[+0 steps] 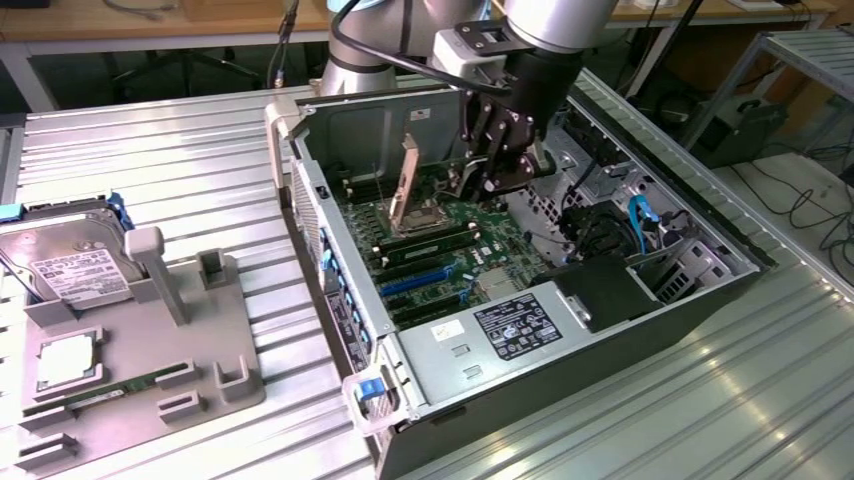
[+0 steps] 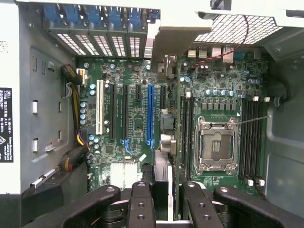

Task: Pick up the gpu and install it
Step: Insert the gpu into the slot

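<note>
The gpu (image 2: 166, 124) is a thin dark card seen edge-on in the wrist view, with its pale metal bracket (image 2: 165, 43) at the case's rear slots. My gripper (image 2: 161, 190) is shut on it, a black finger (image 2: 141, 202) on each side. The card hangs inside the open computer case (image 1: 694, 300), above the motherboard (image 2: 133, 95). It lies between the long blue slot (image 2: 150, 114) and the processor socket (image 2: 214, 145). In the exterior view my gripper (image 1: 483, 180) reaches down into the case, and the bracket (image 1: 408, 165) stands upright beside it.
On the exterior view's left, a grey fixture tray (image 1: 200, 340) holds a silver hard drive (image 1: 80, 265), a processor chip (image 1: 64, 360) and a green memory stick (image 1: 120, 390). The power supply (image 1: 514, 325) is at the case's near side; blue cables (image 1: 641, 225) and the drive bay crowd the case's right end.
</note>
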Motion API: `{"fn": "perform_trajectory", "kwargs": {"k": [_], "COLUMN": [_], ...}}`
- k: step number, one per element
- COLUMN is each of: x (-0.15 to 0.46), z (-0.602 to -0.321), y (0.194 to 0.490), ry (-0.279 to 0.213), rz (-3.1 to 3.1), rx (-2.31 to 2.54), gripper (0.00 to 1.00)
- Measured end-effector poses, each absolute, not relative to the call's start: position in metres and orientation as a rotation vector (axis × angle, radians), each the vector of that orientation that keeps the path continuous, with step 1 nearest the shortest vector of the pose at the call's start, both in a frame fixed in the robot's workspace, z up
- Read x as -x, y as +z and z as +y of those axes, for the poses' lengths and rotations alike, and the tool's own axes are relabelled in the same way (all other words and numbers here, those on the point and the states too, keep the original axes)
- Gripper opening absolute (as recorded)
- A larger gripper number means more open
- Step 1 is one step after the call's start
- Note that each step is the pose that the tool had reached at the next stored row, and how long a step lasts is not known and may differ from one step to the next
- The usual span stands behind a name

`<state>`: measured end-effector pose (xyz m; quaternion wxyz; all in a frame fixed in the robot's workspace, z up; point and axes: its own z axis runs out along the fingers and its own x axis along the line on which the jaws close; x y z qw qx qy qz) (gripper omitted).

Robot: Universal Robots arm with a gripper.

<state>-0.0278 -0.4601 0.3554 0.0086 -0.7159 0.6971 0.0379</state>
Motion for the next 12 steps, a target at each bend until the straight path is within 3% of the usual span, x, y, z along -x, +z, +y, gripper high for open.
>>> {"fn": "perform_trajectory", "kwargs": {"k": [12], "x": [0.0286], "z": [-0.4635], "y": [0.3494], "ry": [0.117], "rz": [2.177], "rx": [2.236], "gripper": [0.28]}}
